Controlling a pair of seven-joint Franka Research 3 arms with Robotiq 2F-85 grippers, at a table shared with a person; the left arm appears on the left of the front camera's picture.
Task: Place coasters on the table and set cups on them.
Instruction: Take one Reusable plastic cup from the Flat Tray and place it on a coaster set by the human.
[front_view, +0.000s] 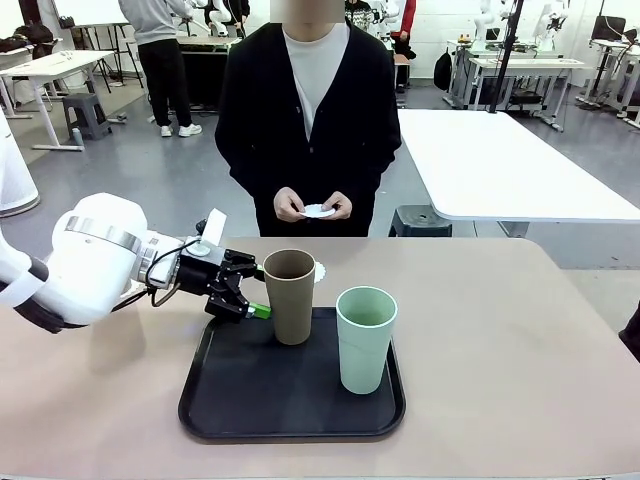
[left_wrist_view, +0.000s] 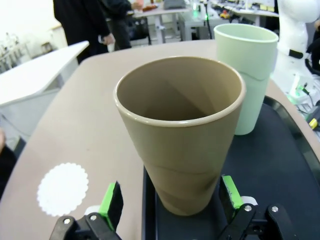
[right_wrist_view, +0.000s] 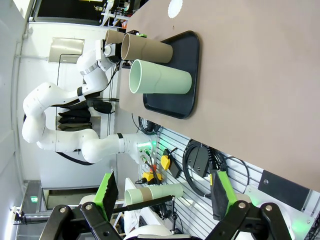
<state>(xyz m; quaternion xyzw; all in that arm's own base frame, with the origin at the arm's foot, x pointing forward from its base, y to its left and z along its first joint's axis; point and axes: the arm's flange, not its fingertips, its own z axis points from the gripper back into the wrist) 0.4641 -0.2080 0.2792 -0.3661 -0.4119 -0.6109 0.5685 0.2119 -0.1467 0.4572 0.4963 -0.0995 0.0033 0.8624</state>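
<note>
While the tan cup (front_view: 289, 296) stands upright on the back middle part of the black tray (front_view: 230, 405), we see the left gripper (front_view: 256, 290) spread wide around its base, green pads (left_wrist_view: 111, 200) on either side and apart from it. The mint cup (front_view: 366, 338) stands on the tray's right half; both cups are empty. The tan cup mostly hides a coaster (front_view: 319, 272) from the front; the left wrist view shows it whole, flat on the table (front_view: 500, 350) beside the tray. Well beyond the tray, a person (front_view: 300, 110) holds a second coaster (front_view: 318, 210). The right gripper (right_wrist_view: 164, 195) hangs wide and empty, far from the tray.
</note>
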